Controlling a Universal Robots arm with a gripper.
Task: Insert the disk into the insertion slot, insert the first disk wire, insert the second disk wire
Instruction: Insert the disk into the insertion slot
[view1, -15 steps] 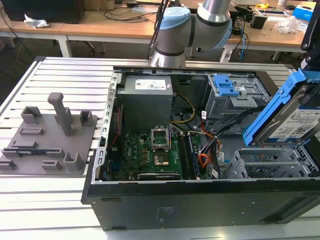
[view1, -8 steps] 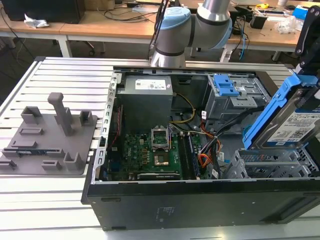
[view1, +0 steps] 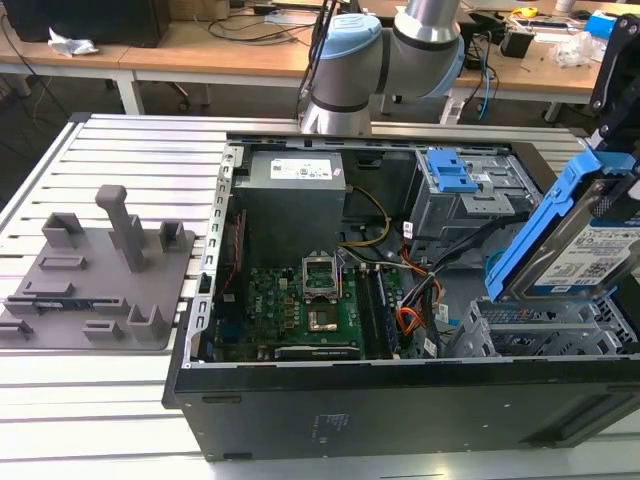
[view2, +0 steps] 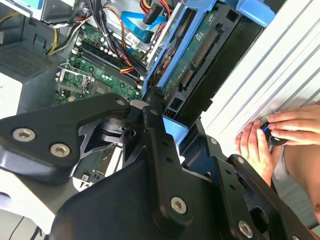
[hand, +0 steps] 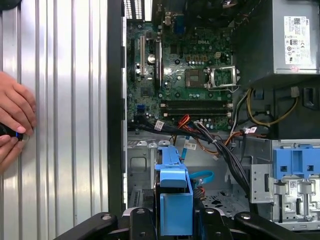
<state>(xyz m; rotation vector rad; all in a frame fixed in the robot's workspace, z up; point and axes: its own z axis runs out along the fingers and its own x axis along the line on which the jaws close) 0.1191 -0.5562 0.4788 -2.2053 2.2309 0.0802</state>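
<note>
Slatted bench (view1: 120, 410) carries the open case (view1: 400, 400); the end effector (hand: 175, 217) clamps the disk (view1: 585, 240), tilted over the slot (view1: 540, 328). Squaring it with the slot should avoid jamming.

The exterior view looks down at a slant over the open computer case (view1: 300, 430) and the slatted surface (view1: 130, 160) toward the arm (view1: 345, 70). The first wrist view faces straight down into the case from just above the disk (hand: 175, 200). The second wrist view peers obliquely past the end effector (view2: 170, 125), very close. All three share the motherboard (view1: 290, 300), and both wrist views catch a hand (hand: 15, 115) on the surface.
</note>
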